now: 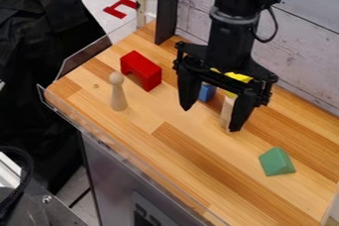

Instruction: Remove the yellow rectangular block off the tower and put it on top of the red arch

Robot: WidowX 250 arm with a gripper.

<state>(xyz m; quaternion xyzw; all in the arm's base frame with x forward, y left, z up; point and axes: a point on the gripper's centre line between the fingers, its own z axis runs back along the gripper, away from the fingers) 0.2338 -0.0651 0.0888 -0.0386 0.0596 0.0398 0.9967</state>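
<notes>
The arm is entering from the top edge of the view and is pointing down over the worktop (136, 131). The pincer (210, 119) is hanging above the worktop, and its two fingers are standing widely spread. The yellow block (238, 77) is sitting at the top of the tower, where the pincer body is partly covering it. Below it, the blue block (206, 92) is showing between the fingers, and the pale wooden block (227, 110) is standing upright, appearing just beside the right-hand finger in the view. The pincer is hiding the joints between these blocks, so their exact contact is remaining unclear.

The red arch (147, 69) is standing on the worktop to the left of the tower in the view, with its opening facing the lower left. The wooden peg (118, 96), having a round head, is standing upright near the arch and is not touching it. The green prism (277, 161) is lying in the lower right part of the view, well apart from the arch. A clear guard (122, 146) is running along the near edge.
</notes>
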